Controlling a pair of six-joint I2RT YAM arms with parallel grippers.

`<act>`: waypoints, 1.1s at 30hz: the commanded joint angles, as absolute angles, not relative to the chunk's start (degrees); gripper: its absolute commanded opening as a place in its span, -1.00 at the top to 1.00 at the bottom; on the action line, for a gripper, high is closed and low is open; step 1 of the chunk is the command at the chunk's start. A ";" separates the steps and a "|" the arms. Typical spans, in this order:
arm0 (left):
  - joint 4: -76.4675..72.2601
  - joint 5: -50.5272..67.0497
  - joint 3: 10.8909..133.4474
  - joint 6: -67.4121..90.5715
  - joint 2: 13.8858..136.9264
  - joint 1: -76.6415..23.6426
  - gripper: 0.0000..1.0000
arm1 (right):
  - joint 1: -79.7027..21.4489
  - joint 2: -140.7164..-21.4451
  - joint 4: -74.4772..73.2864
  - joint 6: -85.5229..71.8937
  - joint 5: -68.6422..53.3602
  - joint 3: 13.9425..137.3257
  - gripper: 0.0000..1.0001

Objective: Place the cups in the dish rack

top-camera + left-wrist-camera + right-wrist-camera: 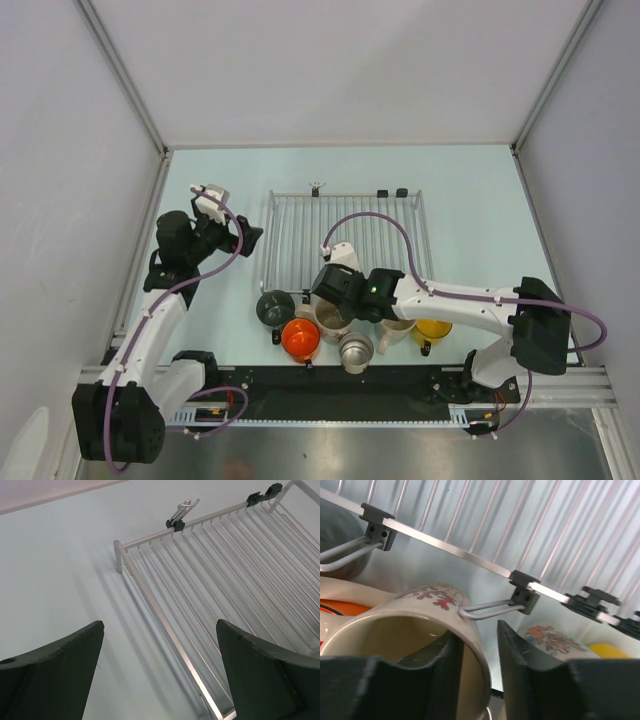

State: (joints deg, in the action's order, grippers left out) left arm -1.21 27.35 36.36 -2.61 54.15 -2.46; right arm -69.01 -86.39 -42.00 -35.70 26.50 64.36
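Right gripper (479,632) straddles the rim of the cream mug (432,597) — one finger inside, one outside — pinching or not, I cannot tell. That mug stands just outside the dish rack (470,557); the left gripper (160,625) gapes wide.

1. The left arm (148,330) rises from its base at the near left corner, folds sharply at the elbow, and turns its wrist toward the right.
2. The left gripper (250,238) is held level, and its dark fingers (55,675) are spread wide with a broad gap between them.
3. The right arm (460,300) extends leftward from its base at the near right corner, stretched long and low.
4. The right gripper (350,303) is tipped downward at that arm's end. Its fingers (525,670) stand partly apart, neither wide nor together, and it is unclear whether they are pressing on anything.
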 commanded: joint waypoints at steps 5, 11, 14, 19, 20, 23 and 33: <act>-0.97 29.09 38.23 -3.52 53.26 -2.37 -1.00 | -66.01 -87.63 -37.09 -34.80 21.01 62.67 0.96; -0.44 31.64 38.50 -3.78 52.30 -2.29 -1.00 | -64.51 -84.21 -38.14 -34.63 20.56 64.33 1.00; -0.44 32.34 38.67 -3.95 52.21 -2.37 -1.00 | -64.51 -80.43 -39.55 -34.37 22.23 66.27 1.00; 2.55 33.49 39.90 -4.13 53.35 -2.29 -1.00 | -64.42 -75.77 -40.51 -33.75 22.85 68.37 1.00; 2.81 33.40 39.99 -4.04 53.44 -2.37 -1.00 | -64.42 -75.24 -40.69 -33.84 23.20 68.55 1.00; 3.25 34.19 40.43 -4.13 53.70 -2.37 -1.00 | -64.42 -74.53 -40.96 -33.05 23.82 69.52 1.00; 22.48 53.25 57.81 -4.74 65.47 -2.29 -1.00 | -69.96 -75.31 -29.65 -22.77 56.84 69.43 1.00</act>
State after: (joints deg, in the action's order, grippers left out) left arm 13.26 43.55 49.34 -3.07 60.55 -2.46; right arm -67.59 -76.40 -41.95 -29.34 34.54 66.98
